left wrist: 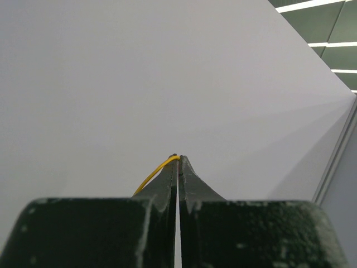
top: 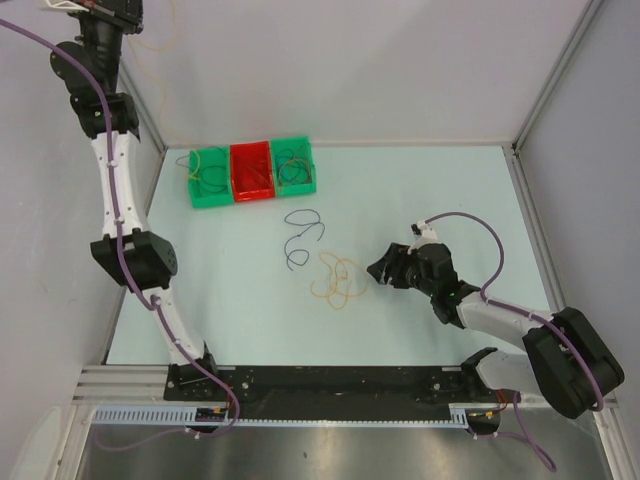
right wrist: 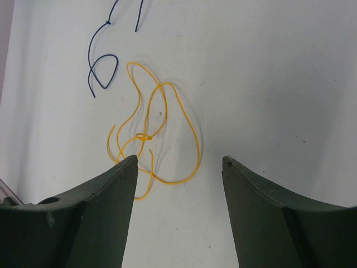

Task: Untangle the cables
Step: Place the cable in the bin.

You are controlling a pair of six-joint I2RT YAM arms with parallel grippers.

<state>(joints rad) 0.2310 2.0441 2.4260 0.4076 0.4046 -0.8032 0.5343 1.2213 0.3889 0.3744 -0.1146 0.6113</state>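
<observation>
Just beyond the released right end effector [right wrist: 179, 158], tangled yellow cables [right wrist: 144, 136]; left end effector [left wrist: 177, 156] clenched on yellow wire [left wrist: 153, 174].

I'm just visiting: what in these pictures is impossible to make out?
- Left wrist view: the left arm's fingers, shut, pinch a yellow wire; the rest of it is hidden behind them.
- Top view: the wires in the three bins are too small to count.
- Right wrist view: the right arm's fingers, open, cover the near end of the yellow tangle; the blue wire runs off the top edge.
</observation>
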